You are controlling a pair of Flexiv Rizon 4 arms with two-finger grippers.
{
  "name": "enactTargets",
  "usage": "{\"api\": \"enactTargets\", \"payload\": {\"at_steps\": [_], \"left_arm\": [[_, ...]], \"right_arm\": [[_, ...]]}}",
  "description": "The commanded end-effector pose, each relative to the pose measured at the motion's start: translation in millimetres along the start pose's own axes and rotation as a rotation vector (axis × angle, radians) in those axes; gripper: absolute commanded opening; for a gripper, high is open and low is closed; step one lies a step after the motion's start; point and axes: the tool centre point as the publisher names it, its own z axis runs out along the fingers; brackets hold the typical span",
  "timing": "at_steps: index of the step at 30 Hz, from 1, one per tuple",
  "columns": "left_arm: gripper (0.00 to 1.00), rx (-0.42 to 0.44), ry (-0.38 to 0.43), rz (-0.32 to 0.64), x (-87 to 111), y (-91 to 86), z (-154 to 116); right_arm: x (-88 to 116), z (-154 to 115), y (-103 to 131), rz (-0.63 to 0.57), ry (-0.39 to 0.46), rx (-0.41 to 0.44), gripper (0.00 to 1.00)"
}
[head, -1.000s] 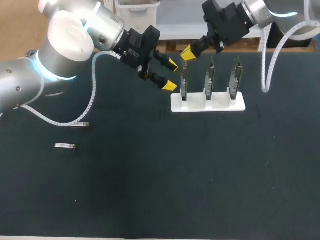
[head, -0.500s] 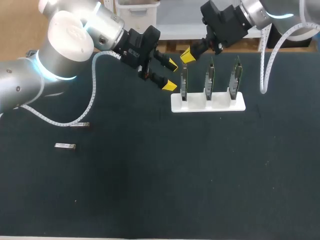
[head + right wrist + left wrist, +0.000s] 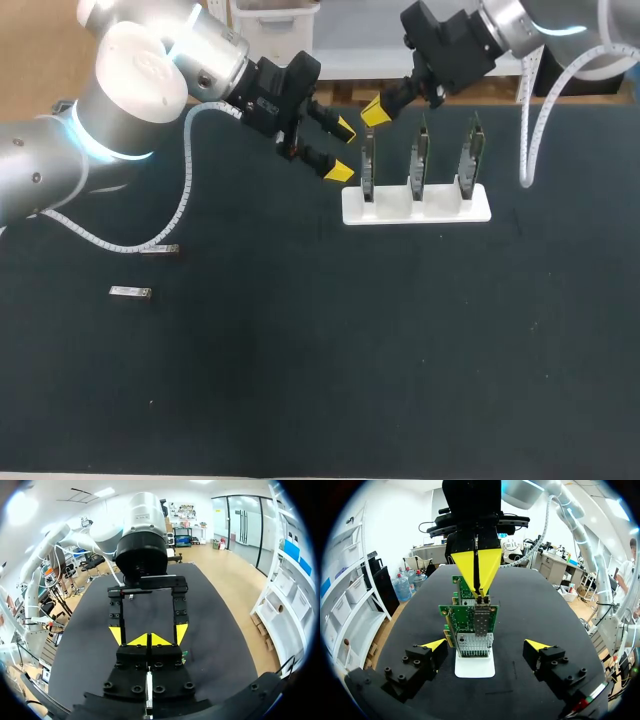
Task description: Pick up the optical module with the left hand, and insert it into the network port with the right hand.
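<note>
The right gripper's [image 3: 374,111] two yellow fingers [image 3: 465,567] are pressing tightly together into a single point, aiming down at the top end of a silver optical module [image 3: 481,619]. The fingertips are meeting right at that end, but it is not possible to tell whether they are actually pinching it. The module is standing upright against the face of a green network card [image 3: 462,617], at its upper edge, where the port is sitting. This card is standing on edge in the left slot of a white holder [image 3: 440,208], which is resting on the dark table [image 3: 400,350] toward its far side. Two more green cards [image 3: 421,160] [image 3: 470,152] are standing upright in the holder's middle and right slots. The left gripper [image 3: 343,150] is hovering just to the left of the holder with its yellow-tipped fingers spread wide and grasping nothing; from the left wrist, the row of cards is lying straight ahead, centred between the open fingers and apart from both. The left arm is coming in from the table's left side, and the right arm is coming in from the far right corner. Well away on the left of the table, two small silver modules [image 3: 160,249] [image 3: 130,292] are lying flat, near each other but not touching.
</note>
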Motion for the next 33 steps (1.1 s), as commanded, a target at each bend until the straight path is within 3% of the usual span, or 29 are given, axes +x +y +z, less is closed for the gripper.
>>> {"api": "enactTargets", "payload": {"at_steps": [1, 8, 14, 22, 33], "left_arm": [[1.00, 0.005, 0.003, -0.001, -0.4, 2.4, 0], [1.00, 0.005, 0.003, -0.001, -0.4, 2.4, 0], [1.00, 0.005, 0.003, -0.001, -0.4, 2.4, 0], [1.00, 0.005, 0.003, -0.001, -0.4, 2.4, 0], [1.00, 0.005, 0.003, -0.001, -0.4, 2.4, 0]], "right_arm": [[3, -6, 1, -0.011, -0.042, -0.020, 0.00], [-8, -31, 4, -0.018, -0.158, -0.027, 0.00], [6, -57, 1, -0.036, -0.203, -0.039, 0.00], [24, -86, -2, -0.062, -0.204, 0.004, 0.00], [45, -97, -1, -0.074, -0.154, -0.023, 0.00]]}}
